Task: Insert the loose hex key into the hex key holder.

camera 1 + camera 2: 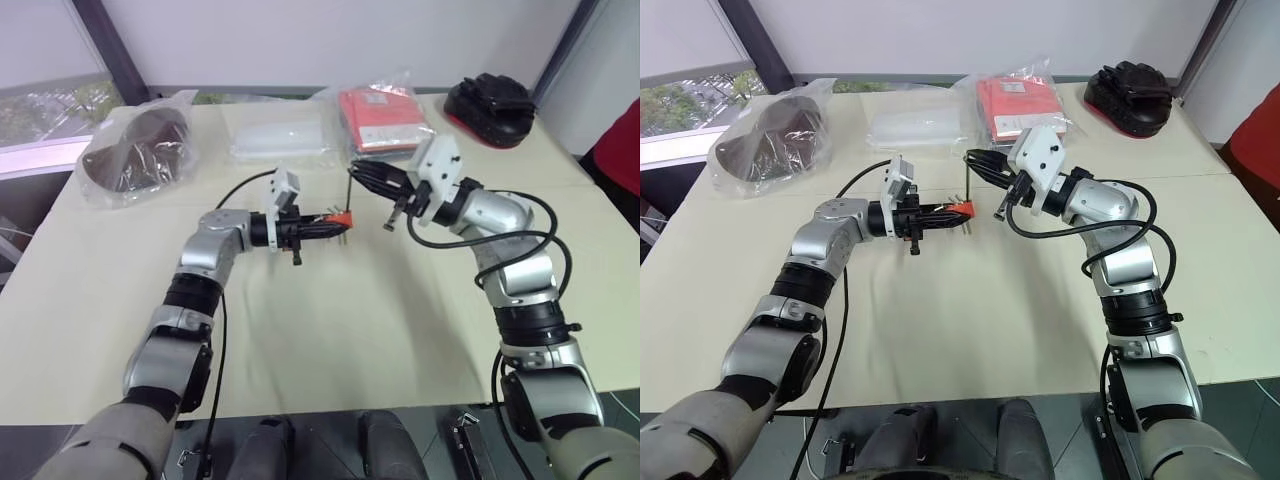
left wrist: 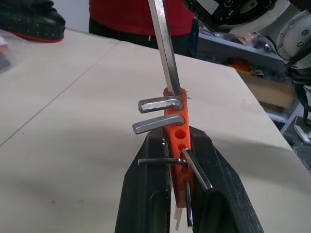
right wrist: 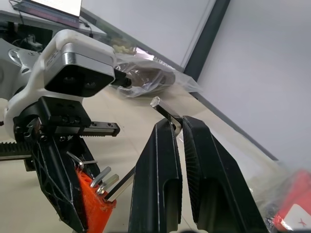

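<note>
Left wrist view: left pincer (image 2: 187,170) clamps holder (image 2: 176,127); right pincer (image 3: 177,127) pinches loose key (image 2: 164,53), tip in holder.

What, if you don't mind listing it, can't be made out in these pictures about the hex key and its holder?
- Hex key holder: its gripped sides are hidden by the left claw fingers in the left wrist view.
- Loose hex key: its upper end is cut off by the picture's edge there; how deep it sits in the hole cannot be seen.
- In the right wrist view, the right claw fingers cover the key's middle.
</note>
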Action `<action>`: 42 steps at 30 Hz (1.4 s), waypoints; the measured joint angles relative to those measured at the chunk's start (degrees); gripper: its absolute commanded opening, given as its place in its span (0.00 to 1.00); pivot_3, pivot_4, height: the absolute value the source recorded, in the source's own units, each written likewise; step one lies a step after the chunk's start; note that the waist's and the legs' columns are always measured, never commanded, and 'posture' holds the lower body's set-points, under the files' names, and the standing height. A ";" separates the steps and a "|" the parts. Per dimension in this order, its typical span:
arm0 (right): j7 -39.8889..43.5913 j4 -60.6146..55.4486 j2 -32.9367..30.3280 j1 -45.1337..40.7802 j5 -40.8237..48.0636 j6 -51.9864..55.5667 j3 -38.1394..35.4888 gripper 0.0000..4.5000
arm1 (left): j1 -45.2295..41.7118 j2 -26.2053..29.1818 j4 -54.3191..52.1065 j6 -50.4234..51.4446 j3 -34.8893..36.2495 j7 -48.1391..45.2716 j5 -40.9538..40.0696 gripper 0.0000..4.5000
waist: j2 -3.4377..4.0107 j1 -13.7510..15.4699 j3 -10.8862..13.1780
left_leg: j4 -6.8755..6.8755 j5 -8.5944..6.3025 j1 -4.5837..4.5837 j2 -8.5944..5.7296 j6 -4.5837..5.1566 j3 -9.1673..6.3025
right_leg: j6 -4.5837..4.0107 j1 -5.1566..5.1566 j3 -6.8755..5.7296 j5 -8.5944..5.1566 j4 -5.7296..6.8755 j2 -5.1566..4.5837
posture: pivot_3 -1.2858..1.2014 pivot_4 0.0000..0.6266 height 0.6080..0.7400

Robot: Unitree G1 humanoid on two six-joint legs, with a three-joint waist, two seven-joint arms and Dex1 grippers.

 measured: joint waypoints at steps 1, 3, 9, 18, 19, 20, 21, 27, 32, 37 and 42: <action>0.41 0.00 -0.21 0.02 -0.01 -0.06 0.20 0.00 | -0.01 0.19 0.00 0.07 -0.28 -0.33 0.15 0.00 | 0.00 0.00 0.00 | 0.00 0.00 0.00 0.00 0.00 0.00 | 0.00 0.00 0.00 0.00 0.00 0.00 | 0.52 0.24 1.00; 1.41 -0.01 -0.77 0.23 -0.13 -0.22 0.96 0.00 | -0.08 0.72 0.01 0.75 -1.06 -1.11 0.28 0.00 | 0.00 -0.01 0.00 | 0.00 0.00 0.00 0.00 0.00 0.01 | 0.00 0.00 0.00 0.00 0.00 0.00 | 0.52 0.24 1.00; 3.83 -1.20 -1.70 0.65 -0.36 -0.77 1.92 0.00 | -1.75 1.46 0.54 2.01 -2.03 -1.97 0.68 0.00 | -0.02 0.03 0.01 | 0.01 0.00 0.00 0.00 0.00 0.00 | 0.00 0.01 0.00 0.00 0.00 0.00 | 0.52 0.24 1.00; 4.30 -2.07 -1.84 1.53 0.10 0.95 2.21 0.00 | -3.55 2.12 1.42 1.85 -1.91 -1.96 0.61 0.00 | -0.04 0.02 0.03 | 0.01 0.00 0.00 0.00 0.00 -0.01 | 0.00 0.01 -0.01 0.00 0.00 0.00 | 0.52 0.24 1.00; 4.23 -2.04 -1.71 1.53 0.35 1.27 2.06 0.08 | -3.55 2.13 1.42 1.80 -1.91 -1.96 0.61 0.00 | -0.04 0.02 0.03 | 0.01 0.00 0.00 0.00 0.00 -0.01 | 0.00 0.01 -0.01 0.00 0.00 0.00 | 0.52 0.24 1.00; 4.11 -1.95 -1.51 1.53 0.68 1.69 1.76 0.16 | -3.54 2.13 1.42 1.70 -1.85 -1.89 0.60 0.00 | -0.04 0.02 0.03 | 0.01 0.00 0.00 0.00 0.00 -0.01 | 0.00 0.01 -0.01 0.00 0.00 0.00 | 0.52 0.24 1.00; 4.04 -1.88 -1.21 1.56 0.98 2.27 1.54 0.24 | -3.54 2.31 1.42 1.57 -1.48 -1.54 0.60 0.00 | -0.04 0.02 0.03 | 0.01 0.00 0.00 0.00 0.00 -0.01 | 0.00 0.01 -0.01 0.00 0.00 0.00 | 0.52 0.24 1.00; 5.20 -1.27 -0.75 2.57 2.79 4.85 1.95 0.93 | -3.57 3.74 1.36 -0.12 0.64 0.04 0.41 0.00 | -0.04 0.06 0.03 | 0.02 0.00 0.00 0.00 0.00 -0.01 | 0.00 0.02 -0.01 0.00 0.00 0.00 | 0.52 0.24 1.00; 3.29 -1.27 -0.73 2.56 2.82 4.43 1.28 0.99 | -2.19 4.11 1.21 -0.47 0.08 -0.34 1.22 0.00 | -0.04 0.05 0.03 | 0.02 0.00 0.00 -0.01 0.00 -0.02 | 0.00 0.02 -0.01 0.00 0.00 0.00 | 0.52 0.24 1.00; 1.89 -1.50 -0.69 2.26 2.91 4.37 0.60 0.99 | -0.22 4.99 0.66 -2.37 -2.48 -1.25 3.98 0.00 | -0.04 0.04 0.03 | 0.01 0.00 0.00 -0.01 0.00 -0.02 | 0.00 0.01 -0.01 0.00 0.00 0.00 | 0.52 0.24 1.00; 1.91 -3.96 0.33 2.27 3.29 5.18 1.37 0.99 | 0.05 5.07 -0.54 -2.84 -3.71 -1.26 4.79 0.00 | -0.04 0.04 0.03 | 0.02 0.00 0.00 -0.01 0.00 -0.02 | 0.00 0.02 -0.01 0.00 0.00 0.00 | 0.52 0.24 1.00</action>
